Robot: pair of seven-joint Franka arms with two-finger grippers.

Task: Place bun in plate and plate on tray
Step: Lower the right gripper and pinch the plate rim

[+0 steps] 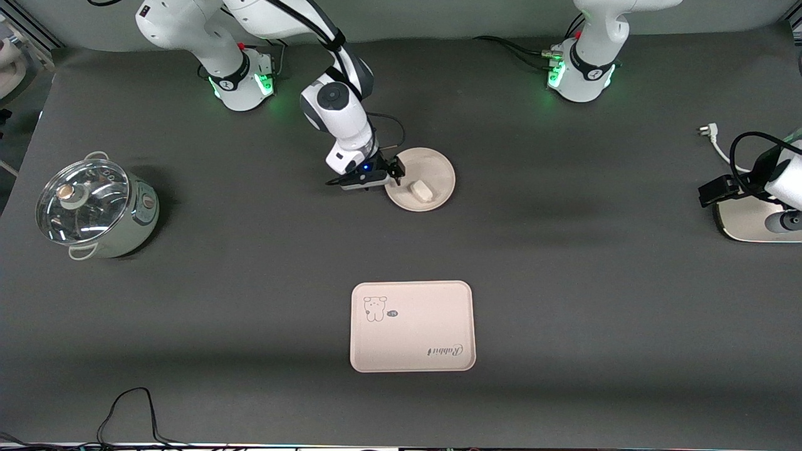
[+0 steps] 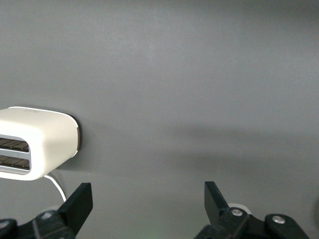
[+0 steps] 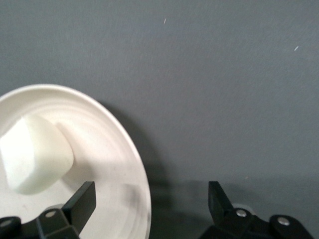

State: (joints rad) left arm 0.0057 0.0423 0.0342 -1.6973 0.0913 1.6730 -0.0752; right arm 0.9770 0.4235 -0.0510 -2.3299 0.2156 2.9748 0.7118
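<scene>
The tray (image 1: 411, 326) carries "Bunny" in script, upside down; a small label beside its bear drawing seems unreadable.

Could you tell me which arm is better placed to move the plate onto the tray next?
The right. Its hand is open and straddles the plate's rim, with the bun already in it. The left hand, also open, waits by the toaster at the left arm's end of the table. The tray lies nearer the camera.

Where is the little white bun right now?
The bun lies in the plate, mid-table, farther from the front camera than the tray, beside the open right gripper.
</scene>
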